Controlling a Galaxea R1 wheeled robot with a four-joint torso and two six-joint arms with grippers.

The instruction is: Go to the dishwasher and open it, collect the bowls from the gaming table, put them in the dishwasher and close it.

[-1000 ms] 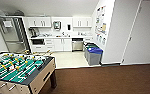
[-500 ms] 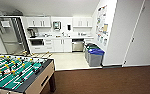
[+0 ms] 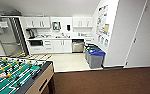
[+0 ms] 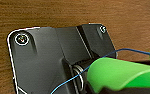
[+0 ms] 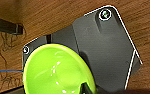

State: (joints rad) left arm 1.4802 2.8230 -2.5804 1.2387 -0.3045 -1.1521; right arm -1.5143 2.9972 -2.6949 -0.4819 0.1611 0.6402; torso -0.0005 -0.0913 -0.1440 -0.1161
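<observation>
**Desk:** What's nearest to you?

**Operator:** In the right wrist view, a small round bright green bowl (image 5: 56,71), glossy inside, sits close against my right arm's dark plate, over brown wood-grain floor (image 5: 53,15). The left wrist view has a bright green rounded shape (image 4: 118,75) too, its outline cut off; I can't say if it is the same bowl. A thin blue cable (image 4: 73,77) runs past its upper-left edge.

**Desk:** Are the fingers gripping it?

**Operator:** I cannot tell. On neither arm can I make out whether the fingers are spread or pinching. A dark piece overlaps the bowl's rim at the frame edge, but what it is stays unclear.

**Desk:** How would the bowl handle?

**Operator:** My judgement: light, rigid, slick from that sheen. The rim is the place to hold it, one finger inside the wall and one outside. A loose pinch could let it slide or tip.

**Desk:** And farther out?

**Operator:** From the head camera, the green-field table-football table with rods (image 3: 14,75) is at my near left, partly cropped. Beyond the brown floor lies pale kitchen flooring, then grey bins with blue and green lids (image 3: 94,57) by the right wall. At the back, under the white counter, is the grey steel-fronted built-in dishwasher (image 3: 78,46). Its door is closed. I see no orange bowl.
</observation>
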